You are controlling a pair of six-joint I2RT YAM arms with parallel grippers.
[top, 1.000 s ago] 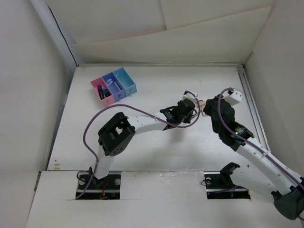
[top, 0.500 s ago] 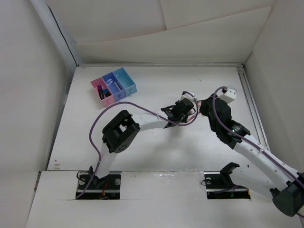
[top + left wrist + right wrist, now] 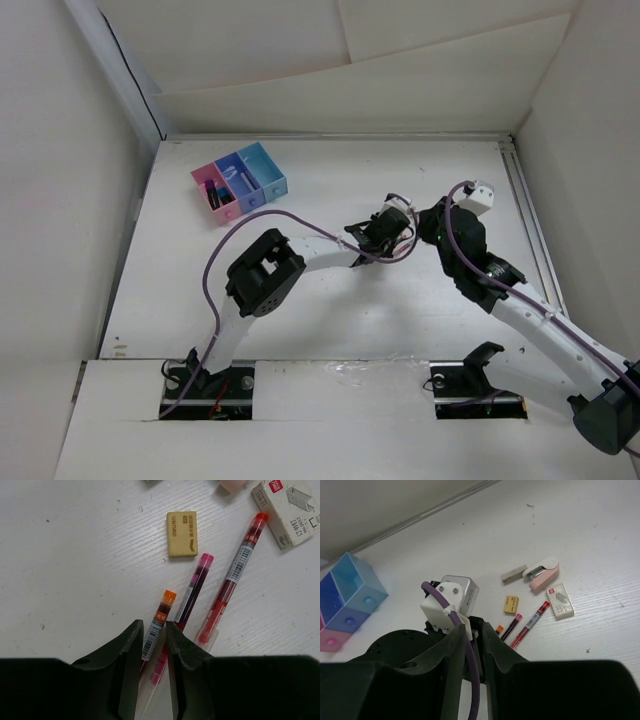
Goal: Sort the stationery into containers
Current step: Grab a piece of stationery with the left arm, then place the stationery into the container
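Changed: over the last sec the left arm's elbow has swung up and right in the top view, and the right wrist has slid left. Both heads now sit close together at centre-right of that frame.
Left fingers (image 3: 131, 647): narrowed a touch. They still look open around the orange-capped pen (image 3: 159, 624), one pad on each side, w/ the pen flat on the surface (image 3: 340, 185).
Right fingers (image 3: 452, 650): have parted a little and hold nothing. Through the gap we see the left arm's purple cable (image 3: 436, 594), part of its black gripper and the table.
Meaning: we judge the pick is at the grasp stage, w/ lift and carry not yet begun. The right arm looks to be standing by.
Watch: the clear tail of the magenta-capped pen (image 3: 194, 587) runs under the same fingers – it could come up w/ the orange one.
Stationery left: red-capped pen (image 3: 235, 575), eraser (image 3: 182, 527) and staple box (image 3: 287, 505) in the upper half of the left wrist view. The pink stapler (image 3: 542, 575) is at centre-right of the right wrist view.
Containers (image 3: 240, 180): upper left of the top view, well apart from the pile. The pink box has dark items in it; we can't tell for the other two.
Surface: white, faint grain, a few specks and scuffs.
Room: white panel walls (image 3: 60, 200) close round – a rail (image 3: 525, 210) runs along the surface's right edge.
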